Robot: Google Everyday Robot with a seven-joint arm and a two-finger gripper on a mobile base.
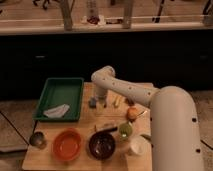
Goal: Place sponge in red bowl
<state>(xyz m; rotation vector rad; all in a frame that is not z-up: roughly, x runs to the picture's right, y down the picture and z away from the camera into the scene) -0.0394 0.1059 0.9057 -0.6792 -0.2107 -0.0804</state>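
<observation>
The tool (100, 99) hangs low over the far middle of the worktop (143, 92), at the end of the arm (125, 90), which bends down from its elbow. Its jaws stand apart with nothing between them.

The sponge (93, 103) lies flat on the worktop just to the left of the tool and a touch nearer. It sits so close that I cannot tell whether a finger touches it. That offset is what the coming move turns on. In my judgement, the tool has to shift a little left and near to centre over the sponge before it closes.

The sponge is a small, flat, blue-grey pad. It looks dull and soft-edged, and it is far smaller than either bowl. Its outline is too small here to say which way its long axis runs, so I cannot judge how the jaws should line up with it.

The red bowl (66, 145) stands at the near left and looks empty. It is well apart from the sponge, so the carry would run towards the near left. A dark bowl (102, 145) sits just to its right, which is the place a careless drop could end up. The green tray (60, 95) lies left of the sponge.
</observation>
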